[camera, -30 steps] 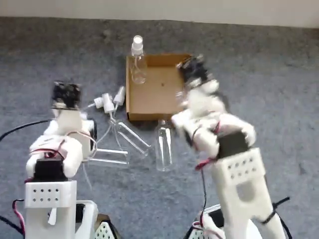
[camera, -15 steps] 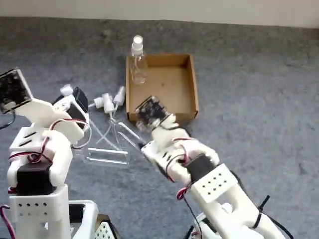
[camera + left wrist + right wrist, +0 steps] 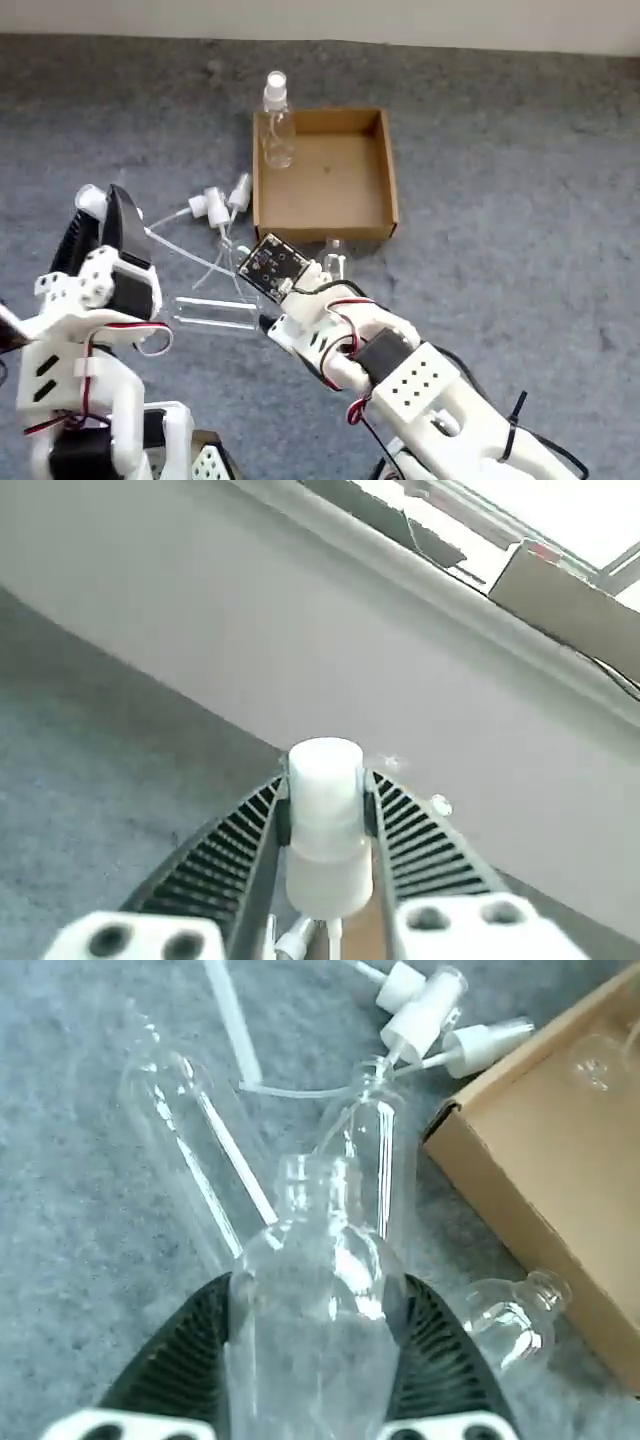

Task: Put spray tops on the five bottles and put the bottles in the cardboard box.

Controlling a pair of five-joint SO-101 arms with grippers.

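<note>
The grey tabletop point(image 3: 520, 150) carries everything, and the task looks barely begun. The cardboard box point(image 3: 335, 185) sits at the far middle and has just one finished bottle point(image 3: 277, 125) in it. That bottle has its spray top on and stands in the corner on the left arm's side. So I judge one of five done. Four bottles are outside the box with no tops.

The right pincer point(image 3: 315, 1300) is closed around one of these, an open bottle point(image 3: 318, 1260), with its neck pointing away from the wrist, near the box's front wall. The left pincer point(image 3: 323, 800) is clamped on a white spray top point(image 3: 323, 815), raised off at the left side and well apart from that bottle. The step in hand seems to be bringing those two together.

Three bare bottles point(image 3: 180, 1130) lie on the tabletop: two side by side between the arms, the third just beside the box. Three loose spray tops point(image 3: 430, 1010) lie clustered near the box's left wall.
</note>
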